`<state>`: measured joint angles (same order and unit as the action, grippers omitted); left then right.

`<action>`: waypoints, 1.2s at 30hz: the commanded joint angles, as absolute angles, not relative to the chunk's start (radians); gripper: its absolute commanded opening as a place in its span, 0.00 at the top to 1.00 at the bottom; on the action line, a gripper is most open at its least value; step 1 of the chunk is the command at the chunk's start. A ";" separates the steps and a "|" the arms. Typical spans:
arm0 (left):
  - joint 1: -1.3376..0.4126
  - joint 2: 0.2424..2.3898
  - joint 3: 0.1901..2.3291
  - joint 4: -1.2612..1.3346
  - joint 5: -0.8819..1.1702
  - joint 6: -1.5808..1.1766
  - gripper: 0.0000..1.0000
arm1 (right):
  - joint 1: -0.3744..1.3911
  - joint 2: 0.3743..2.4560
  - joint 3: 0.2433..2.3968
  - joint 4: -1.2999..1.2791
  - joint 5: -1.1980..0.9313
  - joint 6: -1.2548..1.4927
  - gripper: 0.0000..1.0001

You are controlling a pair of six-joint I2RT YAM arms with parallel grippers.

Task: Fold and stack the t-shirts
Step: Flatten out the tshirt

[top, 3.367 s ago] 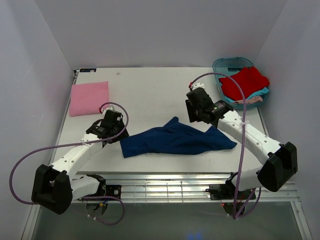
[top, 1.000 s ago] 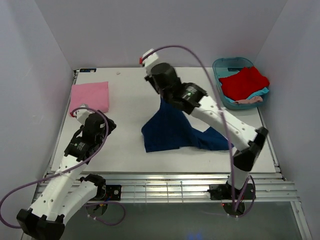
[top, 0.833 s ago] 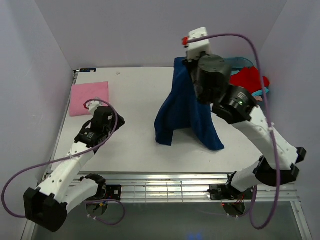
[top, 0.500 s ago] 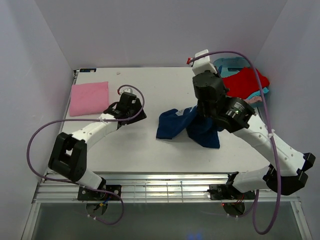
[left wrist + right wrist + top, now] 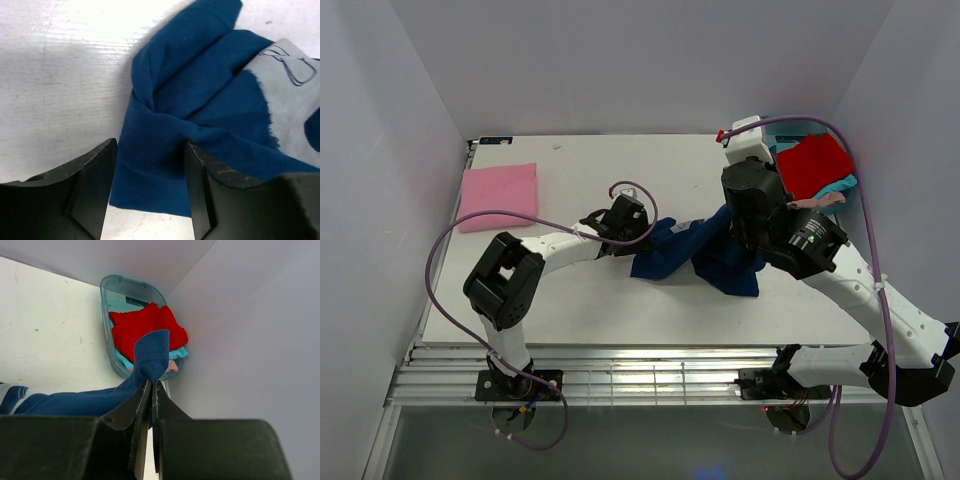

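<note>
Left gripper (image 5: 150,150) jaws apart, low over the table (image 5: 580,300) near its middle, a crumpled edge of the navy t-shirt (image 5: 200,100) lying in the gap between the two fingers; can't tell if the fingers touch the cloth. Pale print (image 5: 295,100) with dark line drawing shows on the shirt just past the gripper. Right gripper (image 5: 151,386) jaws together, clamped on a fold of the same navy t-shirt, that fold pulled up off the table and poking out above the fingertips. Rest of the navy shirt is bunched in a heap on the table, middle to right of centre, between the two arms. Pink t-shirt (image 5: 498,195) lies folded flat at the far left corner, well apart. Teal tub (image 5: 107,315) sits at the far right corner, holding a red t-shirt (image 5: 142,325) on top and a teal t-shirt (image 5: 177,354) under it.
</note>
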<state>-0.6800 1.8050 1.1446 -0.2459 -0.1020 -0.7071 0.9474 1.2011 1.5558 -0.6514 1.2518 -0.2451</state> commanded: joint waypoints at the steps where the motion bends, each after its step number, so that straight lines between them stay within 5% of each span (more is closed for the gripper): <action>1: -0.667 1.812 1.135 -0.184 -0.129 -0.719 0.35 | 0.936 1.193 1.546 -0.650 1.226 -0.184 0.92; 6: -0.670 1.842 1.134 -0.169 -0.104 -0.710 0.41 | 0.922 1.193 1.540 -0.661 1.213 -0.169 0.92; 10: -0.670 1.815 1.140 -0.190 -0.135 -0.681 0.88 | 0.911 1.190 1.536 -0.661 1.201 -0.163 0.92; 13: -0.669 1.746 1.192 -0.266 -0.222 -0.631 1.00 | 0.897 1.195 1.536 -0.664 1.187 -0.161 0.92; 22: -0.647 1.706 1.860 -0.644 -0.299 -0.396 1.00 | 0.698 1.262 1.528 -0.608 1.016 -0.161 0.92; 25: -0.649 1.707 1.928 -0.679 -0.317 -0.315 0.97 | 0.624 1.314 1.563 -0.571 0.951 -0.186 0.92; 32: -0.649 1.576 1.538 -0.724 -0.371 -0.366 0.91 | 0.600 1.391 1.602 -0.574 0.864 -0.180 0.92; 36: -0.649 1.502 1.263 -0.784 -0.370 -0.475 0.52 | 0.600 1.394 1.546 -0.584 0.836 -0.149 0.92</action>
